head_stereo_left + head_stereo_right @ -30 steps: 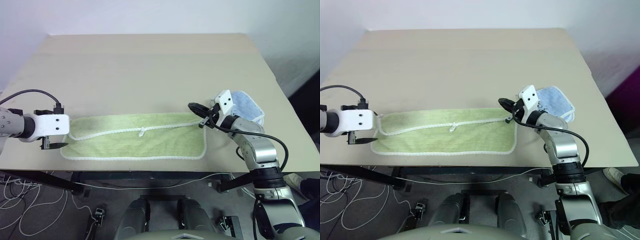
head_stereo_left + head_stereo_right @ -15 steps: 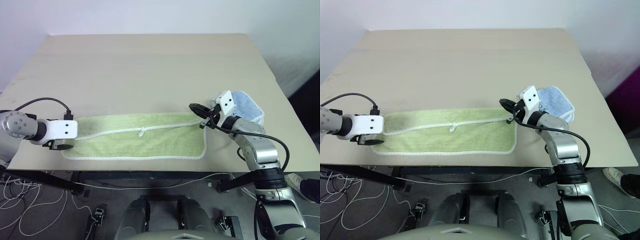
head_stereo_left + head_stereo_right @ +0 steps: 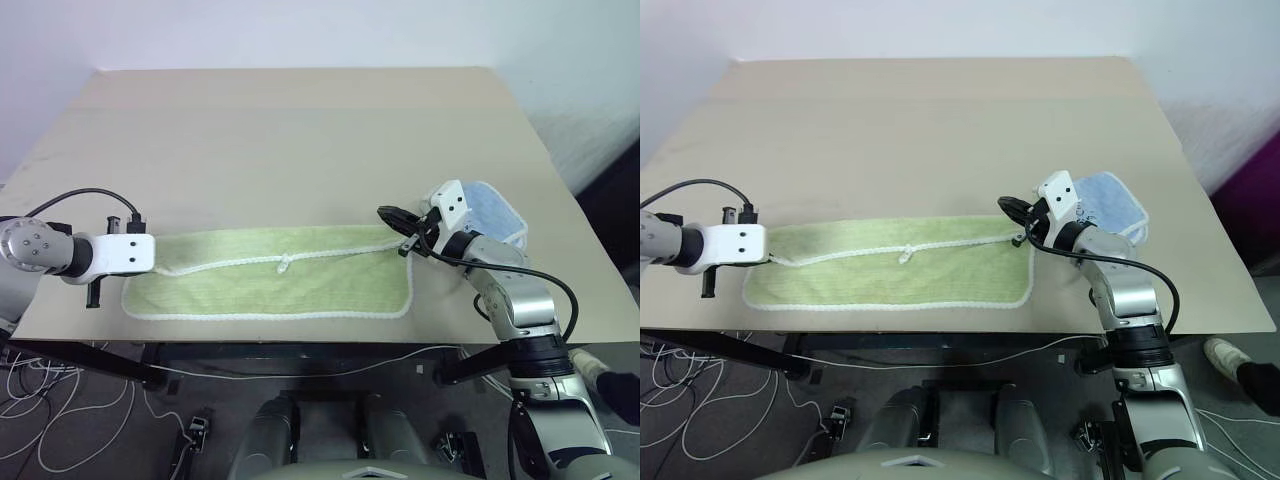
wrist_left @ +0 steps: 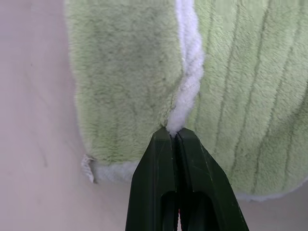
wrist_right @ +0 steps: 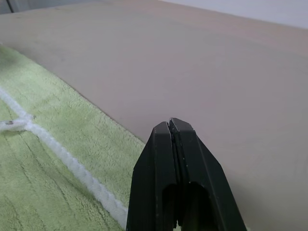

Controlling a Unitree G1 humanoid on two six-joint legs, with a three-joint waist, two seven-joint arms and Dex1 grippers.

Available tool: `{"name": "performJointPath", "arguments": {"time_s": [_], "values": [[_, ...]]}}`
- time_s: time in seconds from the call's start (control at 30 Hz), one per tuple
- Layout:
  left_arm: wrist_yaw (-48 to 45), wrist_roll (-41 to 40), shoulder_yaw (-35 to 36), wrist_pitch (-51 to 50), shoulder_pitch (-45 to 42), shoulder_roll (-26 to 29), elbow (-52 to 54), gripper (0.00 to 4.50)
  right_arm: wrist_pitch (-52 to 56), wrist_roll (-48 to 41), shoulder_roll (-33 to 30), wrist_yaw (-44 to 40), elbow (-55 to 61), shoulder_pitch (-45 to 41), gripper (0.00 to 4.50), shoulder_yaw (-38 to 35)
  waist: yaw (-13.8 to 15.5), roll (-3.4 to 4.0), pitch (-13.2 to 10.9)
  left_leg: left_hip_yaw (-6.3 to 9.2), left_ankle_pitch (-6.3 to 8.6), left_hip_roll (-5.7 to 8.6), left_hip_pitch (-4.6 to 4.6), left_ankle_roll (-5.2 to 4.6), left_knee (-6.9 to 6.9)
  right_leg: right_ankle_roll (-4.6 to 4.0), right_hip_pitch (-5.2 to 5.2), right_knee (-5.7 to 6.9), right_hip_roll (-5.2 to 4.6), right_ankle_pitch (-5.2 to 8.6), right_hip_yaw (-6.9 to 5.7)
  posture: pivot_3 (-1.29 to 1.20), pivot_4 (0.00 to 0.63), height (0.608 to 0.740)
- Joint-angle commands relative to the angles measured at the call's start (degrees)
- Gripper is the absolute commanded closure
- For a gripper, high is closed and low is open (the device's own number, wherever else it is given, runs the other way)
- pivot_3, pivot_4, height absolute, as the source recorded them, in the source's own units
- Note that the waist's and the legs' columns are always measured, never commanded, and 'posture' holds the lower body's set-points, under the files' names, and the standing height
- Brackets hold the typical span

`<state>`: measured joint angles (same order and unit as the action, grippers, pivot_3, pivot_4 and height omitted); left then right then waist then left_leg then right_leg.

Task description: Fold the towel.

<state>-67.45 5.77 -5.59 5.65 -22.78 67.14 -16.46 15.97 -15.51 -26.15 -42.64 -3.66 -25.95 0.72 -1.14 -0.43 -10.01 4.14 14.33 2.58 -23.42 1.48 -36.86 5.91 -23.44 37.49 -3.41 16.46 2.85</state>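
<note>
Since a second ago the left gripper point(image 4: 174, 135) has closed from wide open onto the white edging at the towel's point(image 3: 270, 284) left end. The towel lies along the desk's point(image 3: 300, 140) near edge, already folded lengthwise. The right gripper point(image 3: 392, 215), shut and empty, hovers at its far right corner. Next: open the right gripper and move it to the edging at the right end.

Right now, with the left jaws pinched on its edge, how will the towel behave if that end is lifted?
The towel will probably sag and drape: it is thin terry lying flat on the table. It looks light. The left gripper has only the white edging, so the rest may trail or slip free.
</note>
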Motion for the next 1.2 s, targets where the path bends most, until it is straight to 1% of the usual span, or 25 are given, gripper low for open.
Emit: {"name": "performJointPath", "arguments": {"time_s": [0.03,0.2,0.23,0.33,0.4,0.53,0.7,1.0,1.2], "values": [[1.4,-5.1,5.8,-1.7,0.7,-0.9,2.3,4.47,-6.1,5.7,-4.6,-2.9,1.7,-0.5,4.50,2.7,0.1,0.00,0.0,0.01,0.00,0.00,0.00,0.00,-0.02,0.00,0.01,0.00,0.00,0.00,-0.01,0.00,0.150,0.740],[4.4,-7.3,9.7,-3.6,3.4,-2.4,3.8,4.47,-13.9,11.2,-9.9,-6.3,-1.2,-0.8,4.50,5.6,0.0,0.00,0.0,0.00,0.01,0.00,-0.01,-0.02,-0.07,0.01,0.02,0.01,0.00,0.00,-0.02,0.00,0.150,0.740],[5.0,-7.8,10.3,-4.1,3.9,-2.8,4.2,4.49,-16.1,12.7,-11.1,-7.3,-2.5,-1.2,4.32,6.4,0.0,0.00,0.0,0.01,0.01,-0.03,-0.01,-0.02,-0.08,0.01,0.02,0.01,0.02,0.00,-0.02,0.00,0.150,0.740],[6.1,-8.2,11.1,-5.0,5.3,-3.4,5.4,4.50,-22.8,17.0,-13.3,-7.5,-6.8,-2.7,3.64,8.0,0.0,0.00,0.0,-0.02,0.02,-0.03,-0.01,-0.02,-0.09,0.01,0.01,0.03,0.02,0.00,-0.01,0.00,0.150,0.740],[6.6,-8.3,11.2,-5.5,6.2,-3.7,6.4,4.50,-30.0,22.1,-14.7,-5.2,-11.4,-4.4,2.95,9.7,0.0,0.00,0.0,-0.02,0.01,-0.03,-0.01,-0.02,-0.10,0.01,0.01,0.04,0.01,0.00,0.00,0.00,0.150,0.740],[7.1,-8.6,11.5,-6.3,7.3,-3.9,7.7,4.50,-40.0,28.5,-16.5,-2.0,-17.8,-6.8,1.70,11.8,0.0,0.00,0.0,-0.06,0.01,-0.03,-0.01,-0.02,-0.10,0.00,-0.02,0.05,0.01,0.00,0.02,0.00,0.150,0.740],[7.5,-9.0,12.2,-7.0,8.8,-4.0,9.0,4.50,-45.9,30.4,-17.0,-1.1,-21.9,-7.7,1.70,12.4,0.0,0.00,0.0,-0.06,0.01,-0.03,-0.01,-0.02,-0.11,0.00,0.00,0.05,0.00,0.00,0.03,0.00,0.150,0.740],[7.4,-8.8,12.7,-7.4,9.7,-4.0,9.4,4.50,-48.4,29.6,-19.7,-2.5,-21.5,-6.9,1.70,11.2,0.0,0.00,0.0,-0.06,0.01,-0.03,0.00,-0.02,-0.13,0.00,0.01,0.06,0.00,0.00,0.03,0.00,0.150,0.740],[7.4,-8.5,12.1,-7.7,9.4,-4.4,9.6,4.50,-49.2,30.3,-19.7,-1.6,-21.6,-7.3,1.70,11.5,0.0,0.00,0.0,-0.06,0.01,-0.03,0.00,-0.02,-0.13,0.00,0.01,0.07,0.00,0.00,0.03,0.00,0.150,0.740]]}}
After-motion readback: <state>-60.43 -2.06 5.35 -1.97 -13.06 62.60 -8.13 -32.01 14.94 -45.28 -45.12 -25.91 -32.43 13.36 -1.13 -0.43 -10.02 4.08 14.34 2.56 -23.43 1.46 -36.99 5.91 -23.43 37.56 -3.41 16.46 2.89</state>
